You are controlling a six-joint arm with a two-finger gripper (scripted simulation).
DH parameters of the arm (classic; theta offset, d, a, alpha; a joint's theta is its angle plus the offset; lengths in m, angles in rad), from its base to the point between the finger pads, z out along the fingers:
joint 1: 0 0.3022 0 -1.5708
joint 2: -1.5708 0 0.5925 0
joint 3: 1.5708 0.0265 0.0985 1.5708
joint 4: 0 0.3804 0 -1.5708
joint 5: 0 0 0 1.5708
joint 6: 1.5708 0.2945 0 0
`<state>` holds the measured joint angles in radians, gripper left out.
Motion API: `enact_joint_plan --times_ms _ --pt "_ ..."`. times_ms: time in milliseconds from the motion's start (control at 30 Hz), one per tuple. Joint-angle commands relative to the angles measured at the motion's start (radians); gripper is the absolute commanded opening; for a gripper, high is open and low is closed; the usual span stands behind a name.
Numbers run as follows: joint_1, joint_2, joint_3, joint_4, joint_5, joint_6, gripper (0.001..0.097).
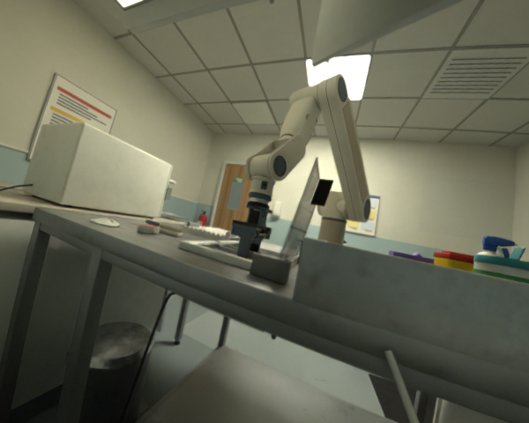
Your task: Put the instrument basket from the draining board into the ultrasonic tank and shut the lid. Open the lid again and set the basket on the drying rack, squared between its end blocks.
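The instrument basket is hidden behind my gripper [251, 246] and the near grey block [269, 267], so I cannot tell how it sits. The gripper is down at the ultrasonic tank [215, 251], whose pale rim shows on the grey table, and it is open and holds nothing. Just right of it a large grey box shows, and the tank's clear lid [303, 211] stands raised, leaning up beside the arm.
A big white box [98, 170] stands at the table's far left, with a small white dish [104, 221] and a round puck [148, 227] near it. Coloured blocks [454, 260] and a blue spray bottle [497, 246] sit beyond the large grey box. A waste bin [119, 346] stands under the table.
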<state>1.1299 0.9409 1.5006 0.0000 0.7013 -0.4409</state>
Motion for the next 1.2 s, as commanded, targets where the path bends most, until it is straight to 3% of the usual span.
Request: enact_joint_plan --times_ms 0,1167 --pt "0.0 -0.001 0.0 0.0 0.0 0.0 0.0833" --pt "0.0 -0.057 -0.003 0.0 0.058 0.0 0.0833"
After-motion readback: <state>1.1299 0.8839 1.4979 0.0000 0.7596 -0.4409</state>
